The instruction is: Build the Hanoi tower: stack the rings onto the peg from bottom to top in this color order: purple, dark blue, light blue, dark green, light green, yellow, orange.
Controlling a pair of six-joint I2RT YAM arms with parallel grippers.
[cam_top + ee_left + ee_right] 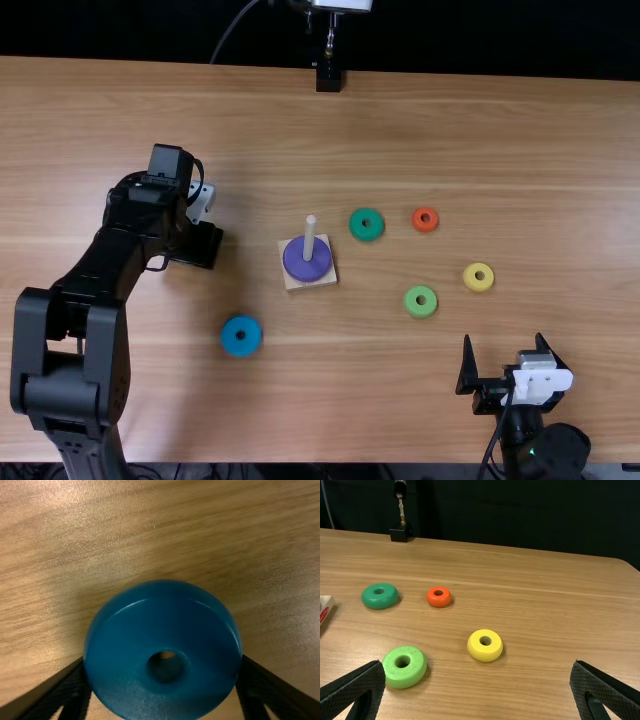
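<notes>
Left of the middle of the light brown wooden table [480, 120], the left claw [163, 680] grips the shiny dark blue ring [162, 607] by its sides, likely so its hole fits the pale wooden peg [309, 240], and by the near edge the right claw [503, 345] is open.

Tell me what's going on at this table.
The left gripper holds the dark blue ring between its fingers, off to the left of the peg, where the purple ring sits alone. The light blue, dark green, light green, yellow and orange rings lie on the table. The right gripper is open and empty.
</notes>
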